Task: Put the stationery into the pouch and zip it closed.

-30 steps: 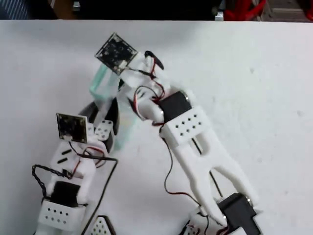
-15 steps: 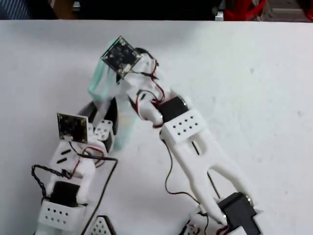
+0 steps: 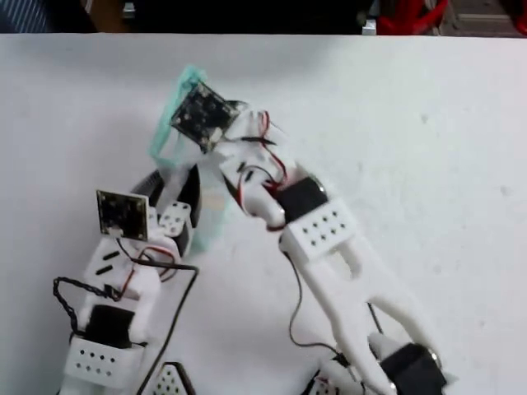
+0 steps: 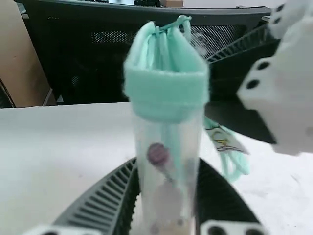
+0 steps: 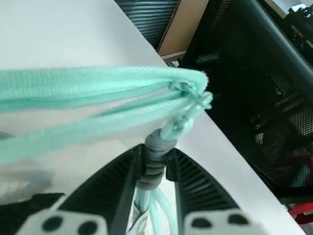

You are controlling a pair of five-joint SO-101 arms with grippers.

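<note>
The pouch [image 3: 167, 138] is clear with mint-green trim and lies slanted on the white table at the left. My left gripper [image 4: 167, 169] is shut on its near end, and pens show through the clear wall [image 4: 157, 154]. At the pouch's far end, my right gripper [image 5: 155, 157] is shut on the grey zip pull [image 5: 155, 141], from which a mint cord hangs. In the high view the right arm's camera board [image 3: 200, 117] covers that end, and the left gripper [image 3: 177, 202] sits just below it.
The right arm [image 3: 329, 247] crosses the table's middle on a diagonal. Red and black cables [image 3: 251, 156] loop near its wrist. The table's far edge [image 3: 263, 34] lies behind the pouch. Bare table surface [image 3: 428, 148] spreads to the right.
The right gripper has moved with the zip pull away from the pouch's far end, and its wrist has swung that way. The pouch's far tip now shows past the camera board. The left arm has kept still.
</note>
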